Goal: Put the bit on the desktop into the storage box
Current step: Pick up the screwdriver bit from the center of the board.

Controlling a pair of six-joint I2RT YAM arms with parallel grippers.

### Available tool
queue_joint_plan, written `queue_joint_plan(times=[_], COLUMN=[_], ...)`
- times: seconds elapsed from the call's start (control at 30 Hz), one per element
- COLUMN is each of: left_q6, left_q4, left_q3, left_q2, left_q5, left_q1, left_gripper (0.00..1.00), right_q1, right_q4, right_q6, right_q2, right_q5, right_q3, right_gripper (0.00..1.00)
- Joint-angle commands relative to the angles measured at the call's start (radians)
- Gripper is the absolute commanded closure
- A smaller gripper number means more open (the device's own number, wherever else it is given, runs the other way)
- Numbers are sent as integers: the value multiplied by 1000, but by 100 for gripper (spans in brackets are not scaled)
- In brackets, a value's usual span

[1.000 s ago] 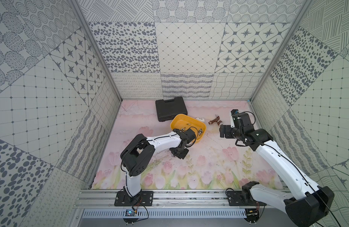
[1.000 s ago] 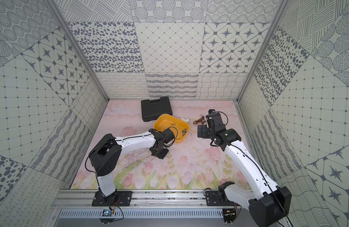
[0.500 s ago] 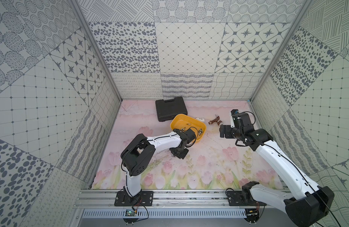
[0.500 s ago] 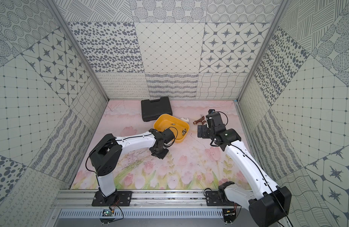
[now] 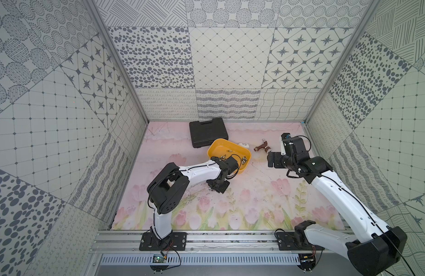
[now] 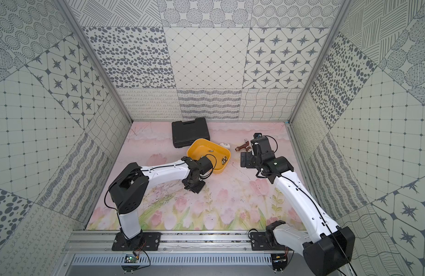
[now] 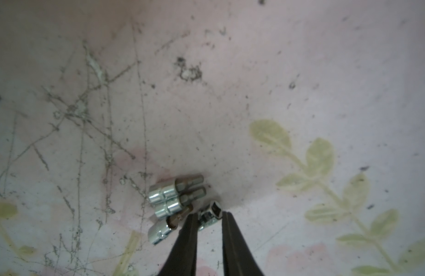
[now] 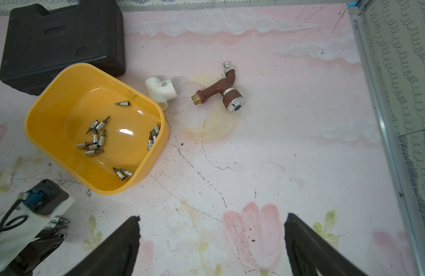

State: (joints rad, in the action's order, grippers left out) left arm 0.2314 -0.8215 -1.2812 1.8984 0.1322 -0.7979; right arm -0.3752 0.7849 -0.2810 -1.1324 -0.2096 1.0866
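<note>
Worktop (image 5: 254,203): flowered mat. Nothing lying on it has shifted against the earlier frames.
Black tool case (image 5: 208,133): at the back edge, left of centre, and in the same place as before.
Storage box (image 8: 63,102): yellow and open, just in front of the case's right corner. Its place and angle match those of a second ago. Many bits (image 8: 94,141) already lie inside.
Right gripper (image 8: 212,217): over the back half, toward the right edge. Its jaws are spread wide with nothing between them, and its posture is as before.
Left gripper (image 7: 209,216): down at the mat near the worktop's middle, just in front of the box. The arm's pose is all but unchanged in both top views.
Change: the left jaws have drawn in a little and now clench the bit (image 7: 214,210), with one finger (image 7: 187,239) on each flank.
The bit: a short silver socket piece on the mat, outside the box and near its front wall. It shows no sign of being lifted yet.
Loose bits (image 7: 175,193): three lie just beside the bit. The nearest is touching or almost touching a finger; which cannot be told.
Meaning (judgement): the grasp is still under way, and the lift and carry to the box remain. A neighbouring bit may be dragged along, and three more pickups follow.
Versus earlier frame: no object has moved. Only the jaw gap differs, and it is too small to see from above.
</note>
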Motion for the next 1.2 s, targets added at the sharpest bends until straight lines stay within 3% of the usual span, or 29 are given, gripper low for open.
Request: queue_joint_plan(times=[0.0, 0.27, 1.17], left_q6=[-12, -12, -3], left_q4=[-15, -14, 27], left_q3=[2, 0, 17], left_q2=[14, 21, -14], left_q5=[-46, -46, -89], left_q1=[-3, -3, -2], left_gripper=[77, 74, 84], right_q1=[2, 2, 2], right_q4=[-25, -25, -24], right_q6=[-1, -1, 0], right_q2=[3, 3, 20], right_q5=[-2, -4, -7], right_q3=[5, 2, 3], right_gripper=[3, 3, 3])
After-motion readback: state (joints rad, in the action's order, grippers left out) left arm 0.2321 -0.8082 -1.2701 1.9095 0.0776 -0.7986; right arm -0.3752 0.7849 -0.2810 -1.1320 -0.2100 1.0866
